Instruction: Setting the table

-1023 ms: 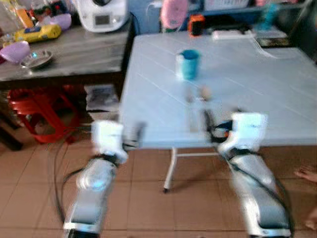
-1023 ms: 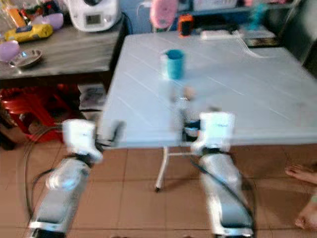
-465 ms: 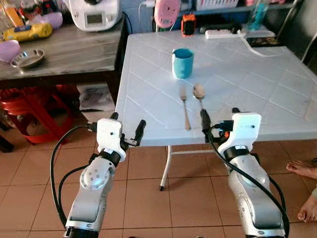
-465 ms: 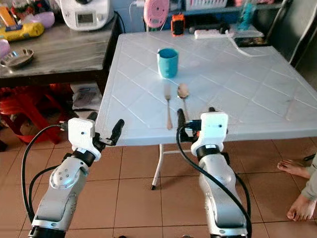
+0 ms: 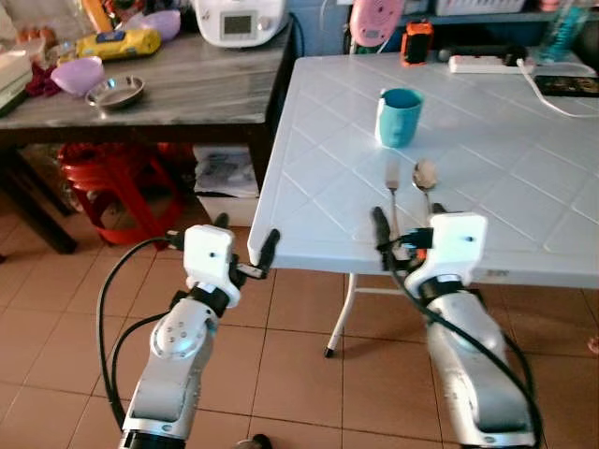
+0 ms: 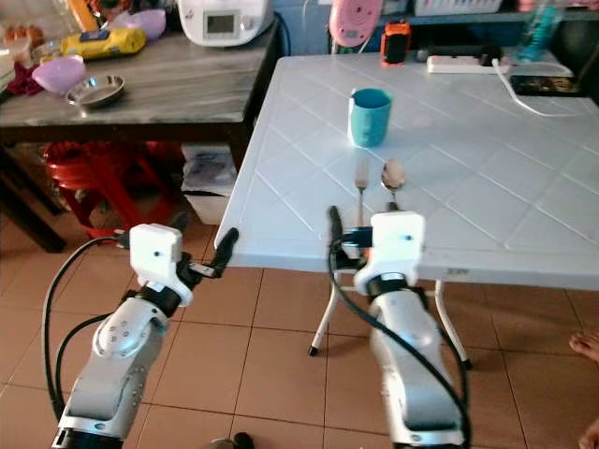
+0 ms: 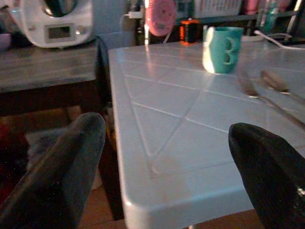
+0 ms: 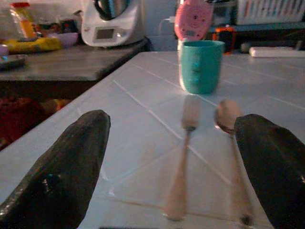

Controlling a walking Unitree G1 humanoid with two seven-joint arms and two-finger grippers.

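A teal mug (image 5: 399, 116) stands on the white table (image 5: 318, 168). In front of it lie a fork (image 5: 392, 185) and a spoon (image 5: 425, 176) side by side, handles toward me. My right gripper (image 5: 408, 223) is open at the table's front edge, just short of the two handles; in its wrist view the fork (image 8: 183, 148) and spoon (image 8: 229, 133) lie between the fingers (image 8: 62, 171). My left gripper (image 5: 244, 238) is open and holds nothing, level with the table's front left corner (image 7: 143, 191).
A grey wooden side table (image 5: 178, 89) stands to the left with a purple bowl (image 5: 78, 74), a steel dish (image 5: 116, 91) and a white appliance (image 5: 239, 19). Red stools (image 5: 117, 182) sit under it. A power strip (image 5: 487, 64) lies at the table's back.
The camera has swung left, so the table now sits further right in the picture. My right gripper now lines up with the fork and spoon handles. Both grippers stay open.
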